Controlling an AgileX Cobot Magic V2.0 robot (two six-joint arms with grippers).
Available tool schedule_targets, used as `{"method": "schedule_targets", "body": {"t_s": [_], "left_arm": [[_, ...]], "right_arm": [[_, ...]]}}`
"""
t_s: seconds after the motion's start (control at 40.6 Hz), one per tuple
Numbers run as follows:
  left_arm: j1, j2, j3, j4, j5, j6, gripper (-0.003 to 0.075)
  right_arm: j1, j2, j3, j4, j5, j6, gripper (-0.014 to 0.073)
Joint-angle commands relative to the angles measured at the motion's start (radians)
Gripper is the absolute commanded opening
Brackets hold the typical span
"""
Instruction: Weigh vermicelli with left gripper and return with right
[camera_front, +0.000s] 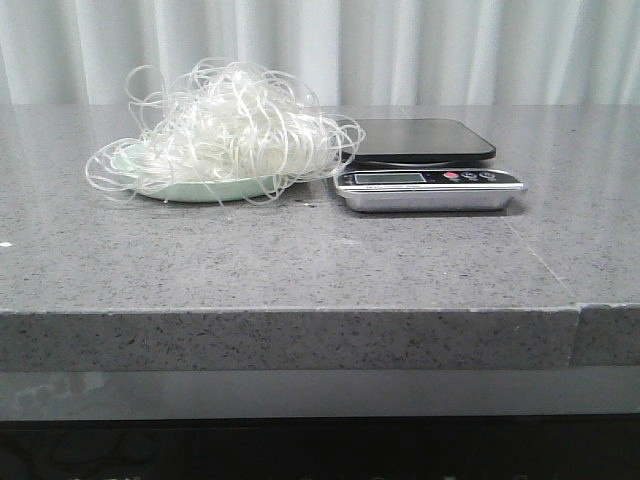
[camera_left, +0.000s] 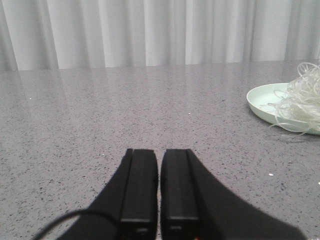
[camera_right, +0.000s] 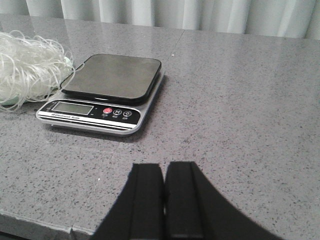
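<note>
Fingers of the left gripper (camera_left: 159, 192) are pressed nearly together with only a thin slit between them and nothing held, low over bare table (camera_front: 300, 260); the right gripper (camera_right: 165, 200) is likewise closed and empty, facing the scale (camera_right: 102, 92). Both look parked, likely at a start pose with no step yet begun. One tangle of vermicelli (camera_front: 235, 130) is heaped on one mint-green plate (camera_front: 195, 190), just beside the single scale, stray loops reaching its platform edge. That closeness probably keeps the transfer short: the left arm sits on the plate's side for lifting, the right near the scale for bringing it back.
</note>
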Motion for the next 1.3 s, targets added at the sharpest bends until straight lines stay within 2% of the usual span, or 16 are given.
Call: {"method": "schedule_targets", "body": {"t_s": [0.0, 0.64, 0.787, 0.935, 1.132, 1.28], "left_arm": [[-0.007, -0.022, 0.008, -0.01, -0.071, -0.002, 0.0146], [-0.007, -0.022, 0.008, -0.01, -0.071, -0.002, 0.0146], [-0.007, -0.022, 0.008, -0.01, -0.071, -0.002, 0.0146], [-0.007, -0.022, 0.008, -0.01, -0.071, -0.002, 0.0146], [-0.007, -0.022, 0.008, -0.01, -0.071, -0.002, 0.0146], [-0.007, -0.022, 0.008, -0.01, -0.071, -0.002, 0.0146]], "right_arm": [[-0.003, 0.006, -0.026, -0.006, -0.074, 0.0, 0.015], [-0.004, 0.0, -0.015, -0.006, -0.075, 0.0, 0.015], [-0.074, -0.016, 0.034, -0.009, -0.099, 0.0, 0.015], [-0.187, -0.105, 0.138, -0.009, -0.169, 0.0, 0.015], [-0.247, -0.259, 0.283, -0.008, -0.267, 0.0, 0.015], [-0.25, -0.352, 0.278, -0.009, -0.177, -0.001, 0.015]]}}
